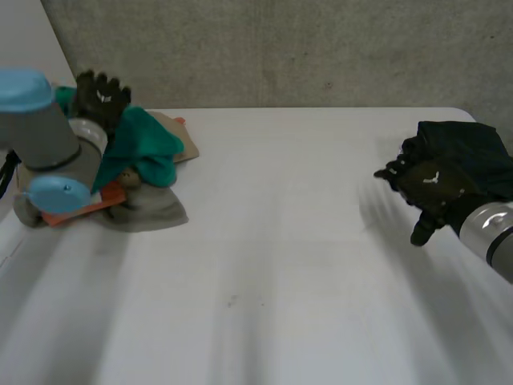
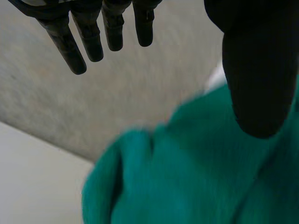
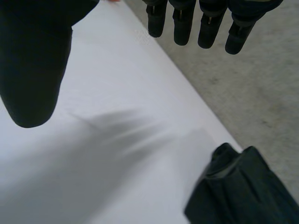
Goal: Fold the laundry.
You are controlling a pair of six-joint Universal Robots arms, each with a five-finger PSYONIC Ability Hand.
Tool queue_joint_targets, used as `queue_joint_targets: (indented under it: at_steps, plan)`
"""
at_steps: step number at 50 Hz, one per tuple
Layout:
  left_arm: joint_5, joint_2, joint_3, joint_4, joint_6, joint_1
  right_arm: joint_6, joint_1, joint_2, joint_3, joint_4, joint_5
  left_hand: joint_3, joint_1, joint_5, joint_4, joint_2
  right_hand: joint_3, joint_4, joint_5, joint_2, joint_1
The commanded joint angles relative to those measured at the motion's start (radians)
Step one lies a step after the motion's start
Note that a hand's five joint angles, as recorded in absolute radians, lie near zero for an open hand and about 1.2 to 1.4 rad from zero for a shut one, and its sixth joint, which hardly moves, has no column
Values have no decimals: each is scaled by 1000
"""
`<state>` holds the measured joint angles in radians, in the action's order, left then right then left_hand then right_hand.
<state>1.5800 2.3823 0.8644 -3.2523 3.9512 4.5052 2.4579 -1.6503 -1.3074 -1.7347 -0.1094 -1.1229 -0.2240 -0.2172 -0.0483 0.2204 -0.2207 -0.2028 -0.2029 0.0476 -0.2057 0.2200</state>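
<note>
Teal cloth (image 1: 144, 144), soft and rumpled, is lying atop a heap with grey cloth (image 1: 152, 210) at the white table's (image 1: 272, 257) far left corner. The left hand (image 1: 103, 95) is hovering just beside it, fingers straight and spread, holding nothing. The right hand (image 1: 433, 188) is hovering spread and empty, just beside a bunched dark cloth (image 1: 473, 144).

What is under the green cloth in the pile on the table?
Under the green cloth lie a grey cloth and an orange cloth, and a brown cloth shows behind it. Anything else beneath is covered by the green cloth.
</note>
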Motion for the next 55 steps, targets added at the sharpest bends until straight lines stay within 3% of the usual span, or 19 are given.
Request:
queue_joint_targets:
  at_steps: [1, 3, 4, 8, 12, 16, 20, 27, 32, 33, 34, 37, 38, 42, 48, 55]
  plan:
    - [-168, 196, -99, -93, 83, 75, 3, -5, 13, -19, -3, -8, -294, -300, -295, 297, -297, 28, 28, -48, 31, -45]
    - [-204, 204, -110, -98, 77, 74, 3, 1, 13, -19, -3, -8, -654, -660, -655, 657, -657, 28, 28, -48, 31, -45]
    - [-221, 204, -117, -104, 63, 66, 1, 3, 13, -19, -3, -8, -1167, -1174, -1168, 1171, -1170, 28, 28, -48, 31, -45]
    - [-147, 164, -96, -148, -29, 20, 1, 7, 11, -19, -3, -12, -1172, -1179, -1173, 1176, -1176, 28, 28, -48, 31, -45]
    - [-63, -27, 11, -204, -187, -47, 3, 9, 3, -20, -3, -20, -1172, -1179, -1173, 1176, -1176, 28, 28, -48, 31, -45]
    - [-72, -216, 168, -254, -335, -107, 3, 11, -9, -17, -1, -37, -1172, -1179, -1173, 1176, -1176, 28, 28, -48, 31, -45]
    - [-109, -380, 300, -256, -513, -240, 9, 9, -39, -17, -1, -64, -1172, -1179, -1173, 1176, -1176, 28, 28, -48, 31, -45]
    - [-195, -364, 400, -199, -708, -415, 87, 9, -49, 0, 2, -80, -1172, -1179, -1173, 1176, -1176, 28, 28, -48, 31, -45]
    - [-195, -201, 354, -129, -710, -466, 128, 9, -49, 1, 4, -77, -1172, -1179, -1173, 1176, -1176, 28, 28, -48, 31, -45]
    - [-195, -174, 337, -112, -710, -475, 133, 9, -47, 1, 4, -77, -1120, -1127, -1121, 1124, -1124, 28, 28, -48, 31, -45]
    - [-193, -126, 303, -66, -708, -488, 135, 10, -46, 1, 4, -75, -794, -801, -795, 798, -798, 28, 28, -48, 31, -45]
    - [-189, -80, 254, 44, -681, -508, 136, 12, -44, 6, 4, -77, -215, -221, -216, 218, -218, 28, 28, -48, 31, -45]
    - [-189, -78, 248, 67, -672, -511, 136, 15, -44, 9, 4, -78, -166, -173, -167, 170, -169, 28, 28, -48, 31, -45]
    - [-187, -113, 245, 118, -642, -511, 138, 35, -47, 21, 5, -80, -45, -52, -47, 49, -49, 28, 28, -48, 31, -45]
    - [-161, -288, 312, 118, -644, -497, 170, 40, -52, 58, 74, -80, -39, -46, -41, 43, -43, 28, 28, -48, 31, -45]
    - [0, -457, 490, 118, -650, -471, 282, 38, -50, 148, 364, -38, -116, -122, -117, 119, -119, 28, 28, -48, 31, -45]
